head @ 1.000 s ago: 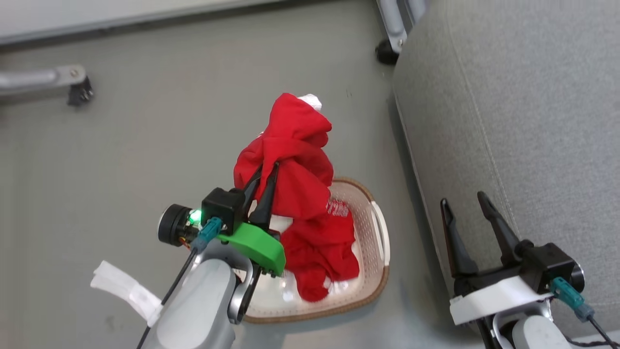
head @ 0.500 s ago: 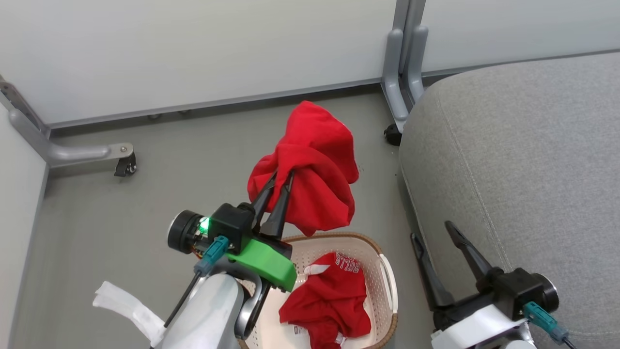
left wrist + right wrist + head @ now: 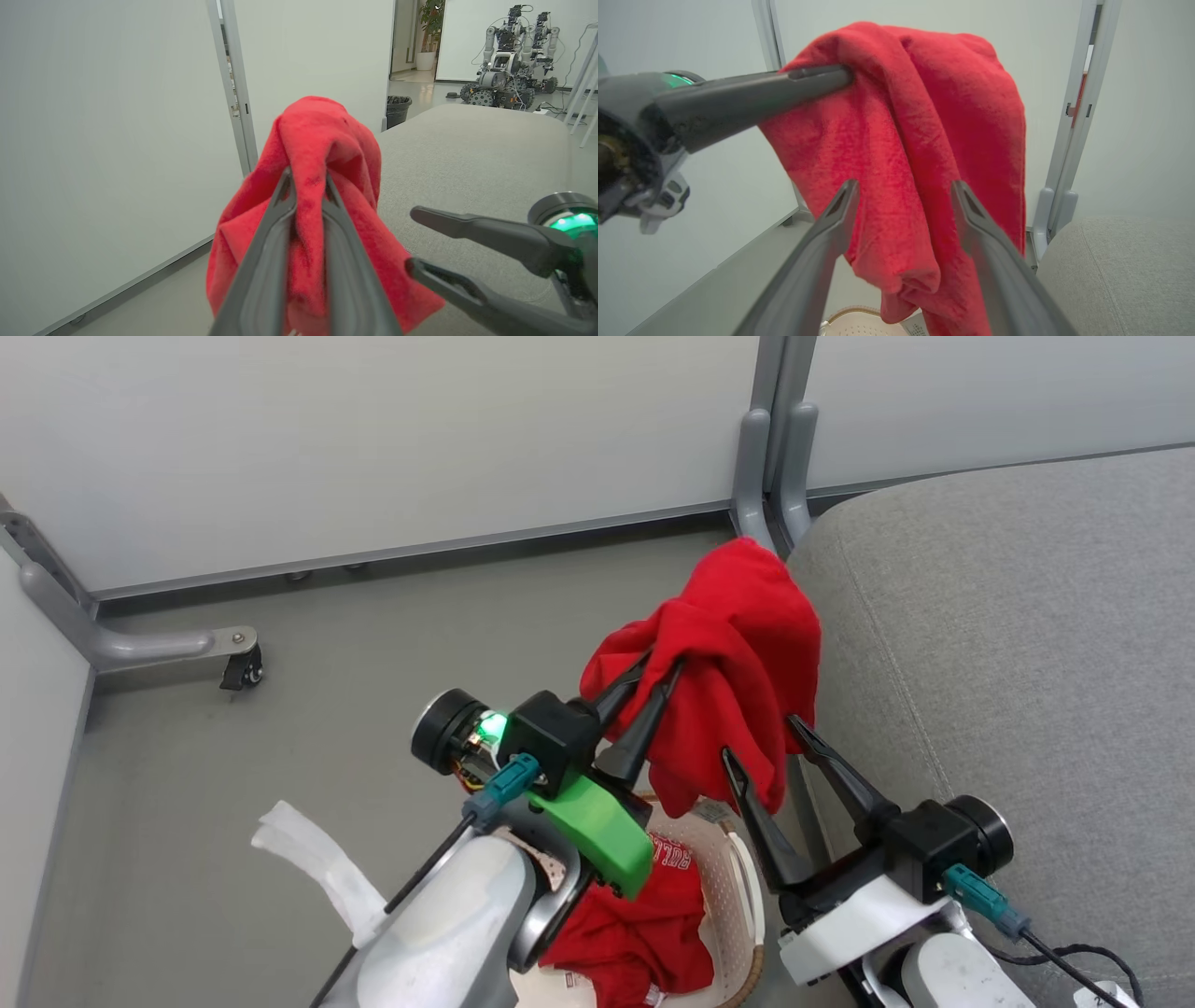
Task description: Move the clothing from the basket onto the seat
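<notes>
Transfer step: red garment (image 3: 738,644) is pinched in the left gripper (image 3: 661,665) mid-frame, right gripper (image 3: 760,737) spread wide; the right must next close on it, then the left let go

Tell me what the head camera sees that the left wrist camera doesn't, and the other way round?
Head view's extras: the cream perforated plastic basket with brown rim on the floor, a second red garment with white lettering lying in it, and a small black caster wheel.
Left wrist view's extras: a black waste bin and parked grey wheeled robots in a room beyond.
Both: the soft bright red garment pinched in the left claw, the open right claw beside it, and the light grey fabric sofa cushion.
</notes>
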You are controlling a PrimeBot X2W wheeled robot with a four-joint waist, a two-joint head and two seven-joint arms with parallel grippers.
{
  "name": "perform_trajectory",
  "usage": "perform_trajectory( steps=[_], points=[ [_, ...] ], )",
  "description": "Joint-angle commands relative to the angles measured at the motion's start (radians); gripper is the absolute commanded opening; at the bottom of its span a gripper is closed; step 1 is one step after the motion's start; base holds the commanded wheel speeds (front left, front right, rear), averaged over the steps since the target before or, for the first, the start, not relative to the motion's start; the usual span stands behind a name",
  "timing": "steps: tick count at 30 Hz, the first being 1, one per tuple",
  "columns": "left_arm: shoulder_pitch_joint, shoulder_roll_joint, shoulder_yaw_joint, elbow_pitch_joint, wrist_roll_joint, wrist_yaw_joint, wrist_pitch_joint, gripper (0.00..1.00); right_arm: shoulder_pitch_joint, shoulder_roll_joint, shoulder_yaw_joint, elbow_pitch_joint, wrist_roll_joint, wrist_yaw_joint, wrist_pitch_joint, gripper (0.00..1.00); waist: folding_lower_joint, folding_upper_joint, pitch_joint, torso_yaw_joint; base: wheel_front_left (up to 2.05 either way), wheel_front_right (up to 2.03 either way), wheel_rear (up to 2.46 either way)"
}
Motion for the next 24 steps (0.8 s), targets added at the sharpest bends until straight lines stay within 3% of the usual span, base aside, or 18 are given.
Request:
perform_trajectory(
  steps=[1,8,9,10,11,24],
  points=[
    [-0.017,0.000,-0.022,-0.016,-0.024,-0.007,0.014,0.00,-0.016,0.000,0.004,0.017,0.000,0.000,-0.003,1.00,0.0001,0.0000,0.000,-0.002,0.00,0.00,0.00],
    [-0.045,0.000,-0.115,-0.059,-0.072,0.002,0.081,0.00,-0.050,0.003,0.020,0.078,0.021,0.000,-0.003,1.00,0.0001,0.0000,0.005,-0.010,0.00,0.00,0.00],
    [-0.048,0.000,-0.124,-0.062,-0.079,0.005,0.087,0.00,-0.054,0.003,0.020,0.082,0.021,0.000,-0.003,0.95,0.0001,0.0000,0.006,-0.011,0.00,0.00,0.00],
    [-0.050,0.000,-0.131,-0.063,-0.086,0.008,0.094,0.00,-0.057,0.004,0.015,0.081,0.018,0.000,-0.003,0.25,0.0001,0.0000,0.007,-0.011,0.00,0.00,0.00],
    [-0.054,0.000,-0.139,-0.063,-0.089,0.009,0.097,0.00,-0.054,0.005,0.016,0.083,0.022,0.000,-0.003,0.00,0.0001,0.0000,0.008,-0.011,0.00,0.00,0.00],
    [-0.068,0.000,-0.172,-0.026,-0.114,0.033,0.088,0.00,-0.026,-0.008,0.016,0.067,0.040,0.000,-0.003,0.00,0.0001,0.0000,0.008,-0.018,0.00,0.00,0.00]
  ],
)
